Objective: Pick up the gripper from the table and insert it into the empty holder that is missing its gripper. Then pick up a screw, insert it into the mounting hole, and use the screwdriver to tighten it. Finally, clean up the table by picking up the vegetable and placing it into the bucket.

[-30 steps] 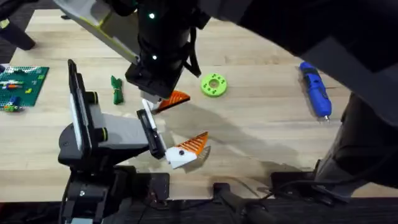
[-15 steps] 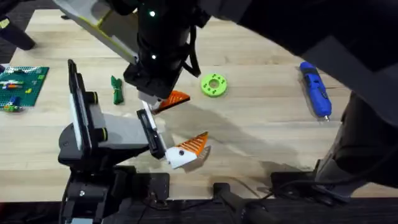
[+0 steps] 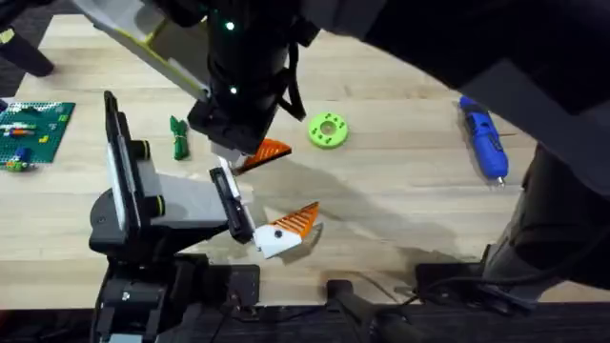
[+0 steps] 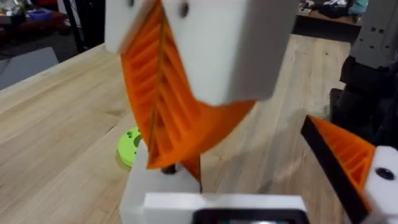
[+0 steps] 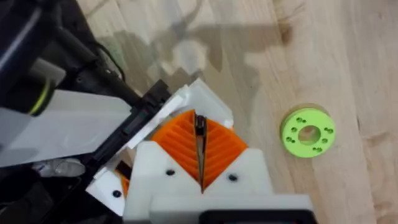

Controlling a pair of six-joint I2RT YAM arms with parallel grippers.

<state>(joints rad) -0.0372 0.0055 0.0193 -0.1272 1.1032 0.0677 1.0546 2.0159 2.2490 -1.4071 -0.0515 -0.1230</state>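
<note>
Wooden table (image 3: pixel 400 210) fills the scene, and we take the lime-green disc (image 3: pixel 328 130) as our marker. Just beside it, nearer the left arm, the right gripper (image 3: pixel 250 157) has its orange pads pressed tight on the screw, right above the holder (image 3: pixel 227 195). Left gripper (image 3: pixel 286 232) sits agape, holding nothing. Far to the right of the disc lies the screwdriver (image 3: pixel 483 136); opposite, the vegetable (image 3: pixel 179 137).

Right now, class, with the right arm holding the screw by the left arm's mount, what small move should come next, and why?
Probably ease the right gripper down a little so the screw goes into the white holder's mounting hole. The screw is pinched between the closed pads and hangs just above the holder's mounting hole, apparently not yet seated.
</note>
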